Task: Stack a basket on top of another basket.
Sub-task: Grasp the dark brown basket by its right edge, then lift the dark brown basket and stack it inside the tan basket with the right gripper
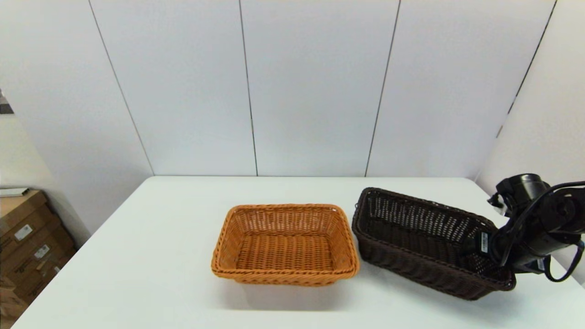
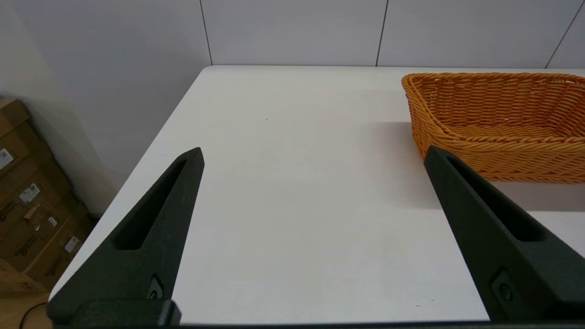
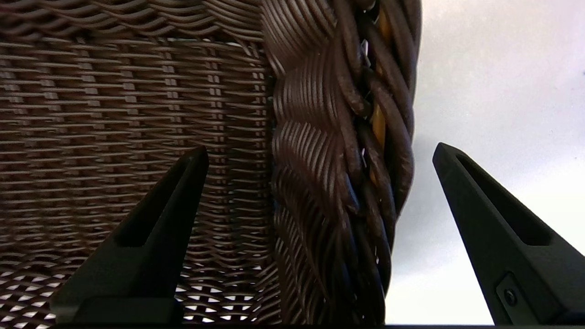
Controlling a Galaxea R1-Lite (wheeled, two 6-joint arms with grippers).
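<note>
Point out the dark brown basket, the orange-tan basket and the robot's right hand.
dark brown basket (image 1: 411,228): head view, inner far wall.
orange-tan basket (image 1: 283,249): head view, woven floor.
right hand (image 3: 320,155): right wrist view, open, straddling the dark basket's rim.

No writing can be read anywhere in these views. The cardboard boxes (image 1: 27,237) stacked on the floor left of the table carry small white labels (image 1: 23,232), and the same boxes (image 2: 32,205) show again in the left wrist view with their stickers (image 2: 29,193), but the print on all of them is too small to make out. A small white label (image 1: 484,242) sits on the right arm near its wrist, beside the dark brown basket (image 1: 425,242); its marks cannot be read either.
</note>
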